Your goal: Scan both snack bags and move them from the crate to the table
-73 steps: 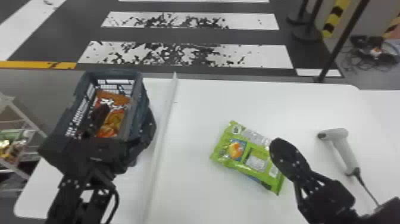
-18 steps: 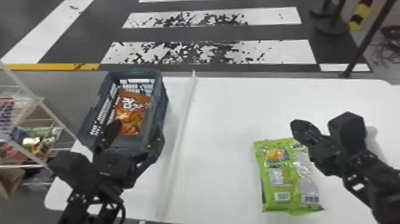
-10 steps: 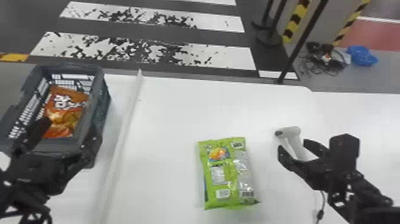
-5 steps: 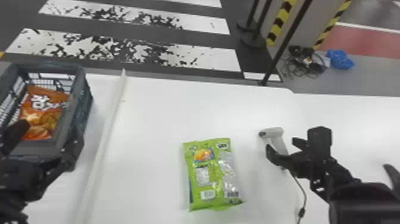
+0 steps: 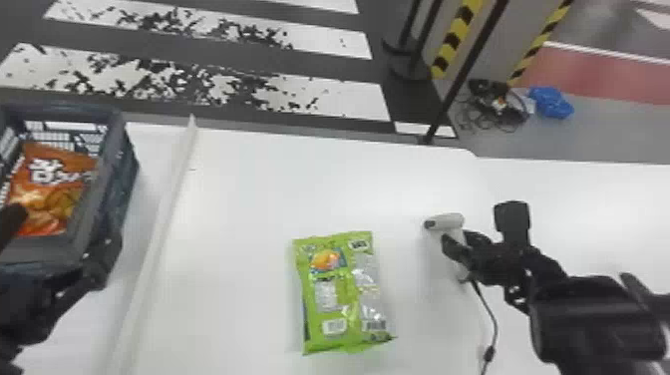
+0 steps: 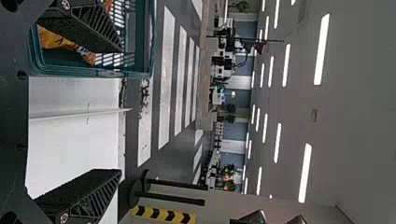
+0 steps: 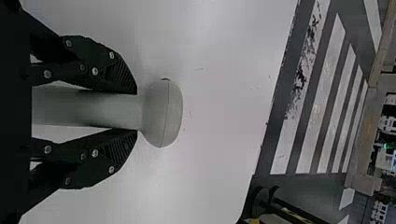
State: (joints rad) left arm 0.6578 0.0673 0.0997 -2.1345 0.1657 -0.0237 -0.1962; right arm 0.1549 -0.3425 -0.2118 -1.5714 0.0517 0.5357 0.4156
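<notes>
My left gripper (image 5: pixel 62 232) is open at the near end of the dark crate (image 5: pixel 122 179), where an orange snack bag (image 5: pixel 55 184) lies inside. In the left wrist view, the fingers of that left gripper (image 6: pixel 121 111) stand wide apart near the crate (image 6: pixel 93 72), with part of the orange bag (image 6: pixel 56 39) showing. A green snack bag (image 5: pixel 344 294) lies flat on the table. To its right, my right gripper (image 5: pixel 461 243) is closing on the white scanner (image 5: pixel 446 221); in the right wrist view, the right gripper's fingers straddle the handle of the scanner (image 7: pixel 163 113).
A raised white strip (image 5: pixel 162 219) runs across the table (image 5: pixel 309 179) between crate and green bag. The scanner's cable (image 5: pixel 491 314) trails toward the near edge. Black posts (image 5: pixel 466 75) stand beyond the far edge.
The head view has swung to the right. My right gripper has gone from beside the green bag to the scanner and is closing on its handle. The green bag has been turned; my left gripper stays by the crate.
</notes>
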